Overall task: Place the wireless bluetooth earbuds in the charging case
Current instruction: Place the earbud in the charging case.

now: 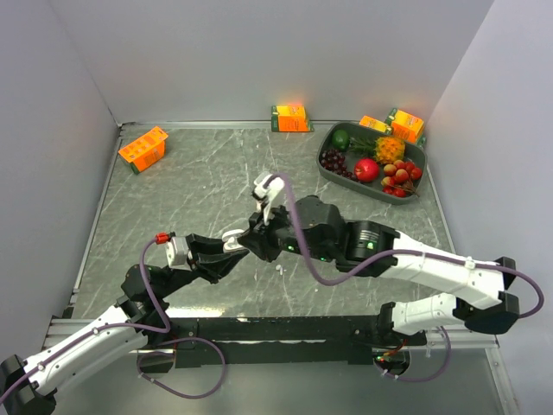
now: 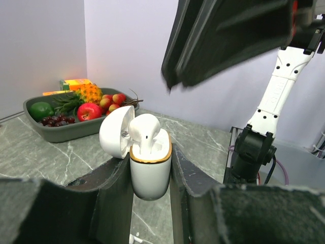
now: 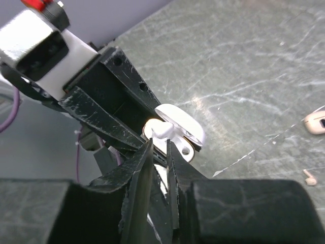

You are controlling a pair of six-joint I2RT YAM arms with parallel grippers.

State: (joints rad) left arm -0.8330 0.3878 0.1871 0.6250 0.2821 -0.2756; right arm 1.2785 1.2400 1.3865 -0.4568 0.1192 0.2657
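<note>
My left gripper (image 2: 151,160) is shut on the white charging case (image 2: 150,175), which has a gold rim and an open lid (image 2: 116,132). It holds the case upright above the table. One white earbud (image 2: 144,131) stands in the case with its head sticking out above the rim. My right gripper (image 3: 160,145) is just above that earbud (image 3: 165,129), its fingers a narrow gap apart with nothing between them. In the top view both grippers meet at the case (image 1: 235,239) near the table's middle. Another earbud (image 3: 309,178) lies loose on the table.
A pale beige rounded case (image 3: 317,122) lies on the table near the loose earbud. A grey tray (image 1: 333,169) of fruit stands at the back right. Orange cartons sit at the back left (image 1: 143,149), the back middle (image 1: 290,117) and behind the tray (image 1: 404,125).
</note>
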